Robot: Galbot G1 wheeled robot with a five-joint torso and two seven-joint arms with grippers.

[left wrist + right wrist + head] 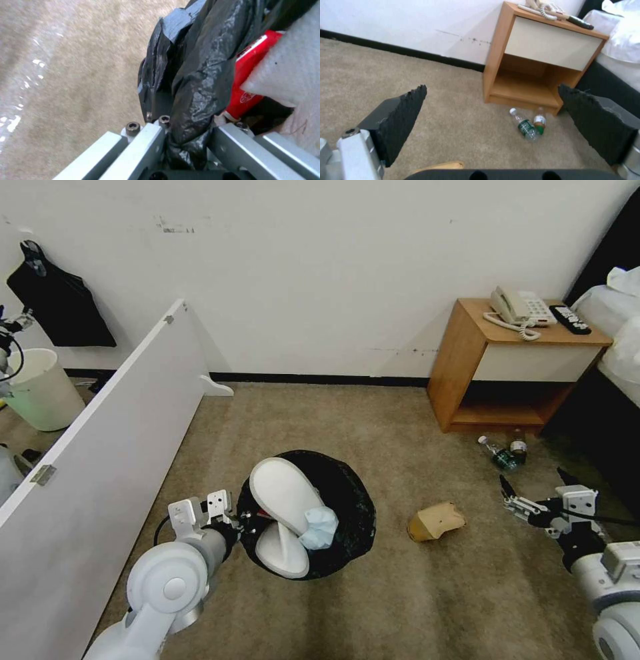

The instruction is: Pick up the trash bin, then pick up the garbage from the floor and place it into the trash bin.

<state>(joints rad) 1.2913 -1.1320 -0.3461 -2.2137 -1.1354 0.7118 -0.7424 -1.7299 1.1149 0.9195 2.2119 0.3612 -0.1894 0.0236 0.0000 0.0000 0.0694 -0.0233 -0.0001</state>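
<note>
Left tool (235,521) pinching the bag-lined rim of the trash bin (350,500), low over the carpet (373,427) in front. Inside already: two white slippers (283,493), light-blue cloth (320,528), red packet (250,82). Better to keep this pinch firm and the mouth level. Right tool (537,483) spread wide, empty; should come squarely over the brown cardboard piece (437,521) just beside the bin. Bottles (503,453) by the nightstand (460,360): one green label, one white, writing unreadable; packet print unreadable too.
</note>
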